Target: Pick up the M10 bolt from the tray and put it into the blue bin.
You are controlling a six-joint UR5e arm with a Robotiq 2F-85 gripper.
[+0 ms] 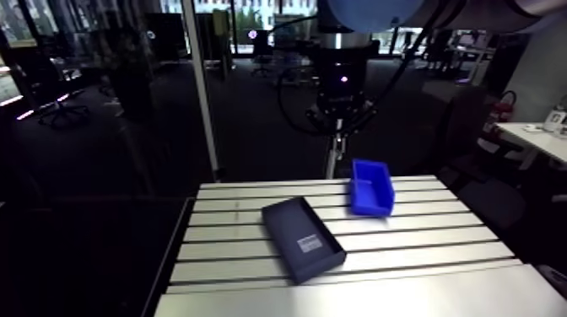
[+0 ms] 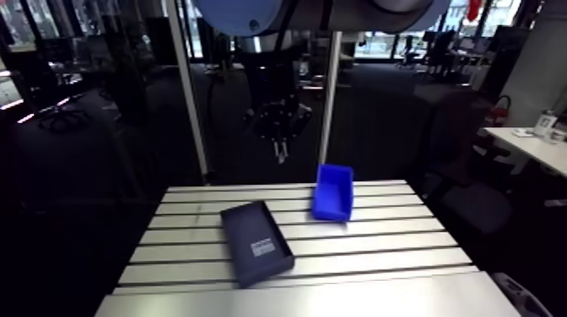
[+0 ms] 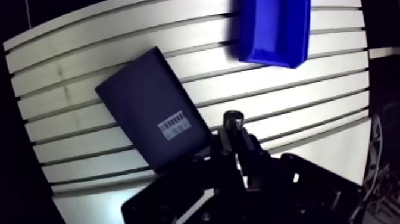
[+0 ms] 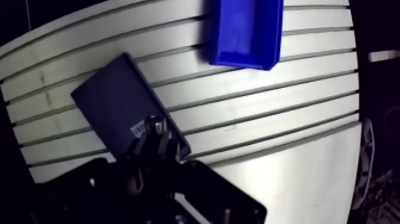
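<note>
High above the slotted aluminium table (image 1: pixel 422 253), the Robotiq gripper (image 3: pixel 234 132) pinches a small grey cylindrical piece, evidently the M10 bolt (image 3: pixel 232 118), at the very tips of its two fingers. The fingers are pressed in on it with no gap to be seen. The bolt is thus clear of the dark flat tray (image 1: pixel 291 223), which lies askew on the near-left part of the table. Only a white printed label (image 1: pixel 310 243) shows on the tray's floor, and no other part can be made out in it. The blue bin (image 1: pixel 371 187) stands farther back and to the right of the tray, just apart from it, its open top facing up to take a drop. In the wrist view the bolt shows close to the tray's edge, with the bin well ahead of the fingers, so the carry appears begun but not finished. The tip-only hold looks chosen so that the bolt falls free once the fingers part, and the height gives room over the bin's walls. By this reading, the remaining job is to bring the gripper over the bin's middle and lower it before letting go. A release from this height could bounce the bolt off the rim or onto the slots.
</note>
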